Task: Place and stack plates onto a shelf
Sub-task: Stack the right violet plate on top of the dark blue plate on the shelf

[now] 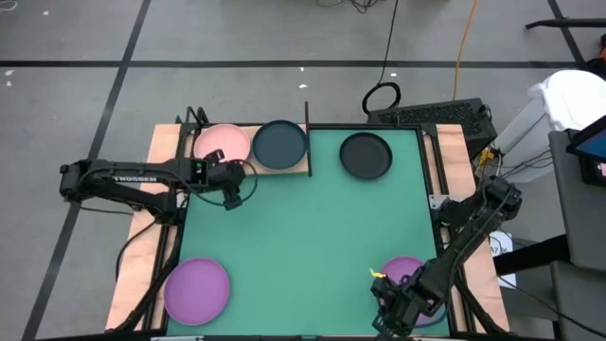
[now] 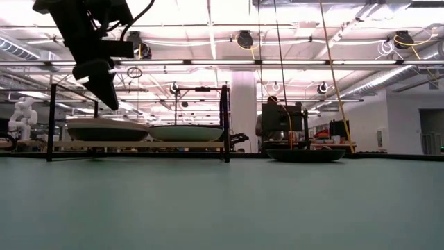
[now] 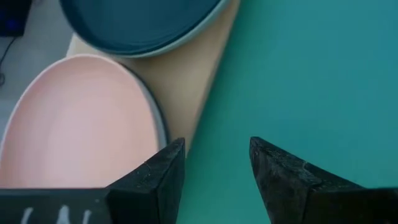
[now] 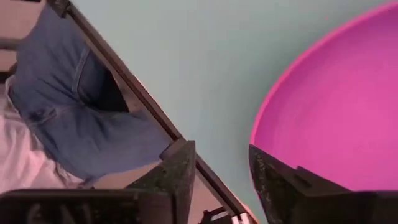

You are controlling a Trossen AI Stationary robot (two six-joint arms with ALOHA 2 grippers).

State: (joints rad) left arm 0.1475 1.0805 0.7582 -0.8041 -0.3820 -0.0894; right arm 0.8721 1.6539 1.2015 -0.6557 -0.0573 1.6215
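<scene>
The wooden shelf (image 1: pixel 248 169) stands at the table's far left. On it a pink plate (image 1: pixel 222 144) lies on a grey-rimmed plate (image 3: pixel 159 121), and beside it a dark teal plate (image 1: pixel 280 145) lies on a pale-rimmed one (image 3: pixel 186 42). A black plate (image 1: pixel 365 155) rests on the green mat. One purple plate (image 1: pixel 197 290) lies near left, another (image 1: pixel 409 273) near right. My left gripper (image 1: pixel 232 196) hangs open above the mat just in front of the shelf. My right gripper (image 1: pixel 391 301) is open at the near side of the right purple plate (image 4: pixel 336 106). My right gripper has one finger (image 4: pixel 280 186) in front of the purple plate's rim (image 4: pixel 256 134) and the other over the table's edge. I cannot tell whether that finger touches the rim. The plate lies flat on the mat.
The green mat (image 1: pixel 303 237) covers most of the table, and its middle holds no objects. Black upright posts (image 2: pixel 225 123) frame the shelf. A person in jeans (image 4: pixel 68 106) stands close by the table's near right corner. Cables and equipment lie on the floor beyond the far edge.
</scene>
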